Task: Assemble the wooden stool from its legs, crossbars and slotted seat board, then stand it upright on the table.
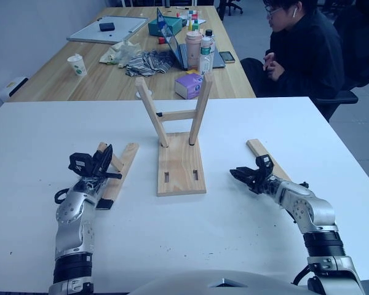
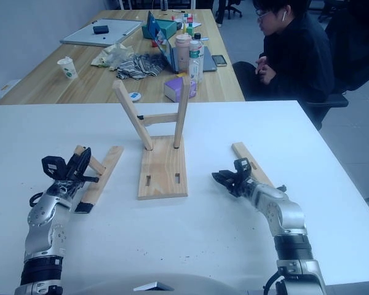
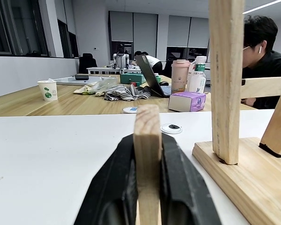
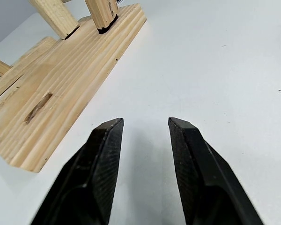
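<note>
Head views, seat board (image 1: pixel 182 161): flat at the middle of the table (image 1: pixel 43 135), with two legs (image 1: pixel 151 110) and a crossbar (image 1: pixel 178 115) standing at its far end and two slots (image 1: pixel 166 177) by its near end unfilled.
Head views, left gripper (image 1: pixel 106 161): toward the table's left edge, clamped on the crossbar sticking up from a loose leg lying flat just beside the seat board.
Head views, right gripper (image 1: pixel 243 177): right of the seat board, jaws apart, holding nothing; loose bar (image 1: pixel 257 149) just behind it, toward the right edge.
Left wrist view, grip: black fingers (image 3: pixel 114 183) pressed on both faces of one wooden member, with wood standing proud past the tips.
Left wrist view, risk: could twist or slip in so narrow a clamp once lifted, given the weight hanging to one side; could also knock the standing legs close by.
Right wrist view, fingers (image 4: pixel 105 145): spread over bare table, with the seat board's near corner and one slot alongside.
Right wrist view, risk: seat board unheld, so likely to slide or tip when the leg is pressed in; could jam in the slots if tilted, or loosen the legs already seated.
</note>
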`<state>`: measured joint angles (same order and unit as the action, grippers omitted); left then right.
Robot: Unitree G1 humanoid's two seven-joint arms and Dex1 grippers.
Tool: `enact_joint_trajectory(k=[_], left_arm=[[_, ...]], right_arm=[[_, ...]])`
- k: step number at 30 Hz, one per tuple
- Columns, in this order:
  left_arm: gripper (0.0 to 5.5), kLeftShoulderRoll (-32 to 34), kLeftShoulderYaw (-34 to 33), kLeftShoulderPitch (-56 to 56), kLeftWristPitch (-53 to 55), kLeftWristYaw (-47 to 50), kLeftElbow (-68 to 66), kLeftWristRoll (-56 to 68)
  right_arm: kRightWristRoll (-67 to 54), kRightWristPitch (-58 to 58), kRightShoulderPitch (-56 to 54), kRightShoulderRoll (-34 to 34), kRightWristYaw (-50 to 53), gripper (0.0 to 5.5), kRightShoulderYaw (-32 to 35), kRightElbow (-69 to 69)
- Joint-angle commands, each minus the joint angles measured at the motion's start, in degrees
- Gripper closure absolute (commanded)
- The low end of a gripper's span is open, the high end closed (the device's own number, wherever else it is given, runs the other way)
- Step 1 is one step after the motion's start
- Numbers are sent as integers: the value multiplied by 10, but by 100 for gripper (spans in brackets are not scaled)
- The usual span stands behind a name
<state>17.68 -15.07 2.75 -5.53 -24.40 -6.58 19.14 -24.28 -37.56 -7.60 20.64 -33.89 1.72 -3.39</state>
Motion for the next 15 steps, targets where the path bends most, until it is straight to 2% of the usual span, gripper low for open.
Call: enact_joint_trajectory(k=[1, 6, 7, 9, 15], left_arm=[[513, 1, 19, 30, 34, -5, -50, -21], [513, -2, -7, 17, -2, -6, -52, 5], [475, -1, -13, 13, -10, -5, -57, 6], [462, 4, -19, -1, -20, -9, -75, 8], [368, 9, -25, -7, -29, -26, -73, 17]], right_arm=[[2, 0, -4, -4, 1, 374, -1, 7], [1, 1, -1, -4, 0, 374, 0, 7], [1, 2, -1, -5, 0, 374, -1, 6], [2, 4, 4, -6, 2, 374, -1, 8], [7, 10, -3, -6, 1, 374, -5, -4]])
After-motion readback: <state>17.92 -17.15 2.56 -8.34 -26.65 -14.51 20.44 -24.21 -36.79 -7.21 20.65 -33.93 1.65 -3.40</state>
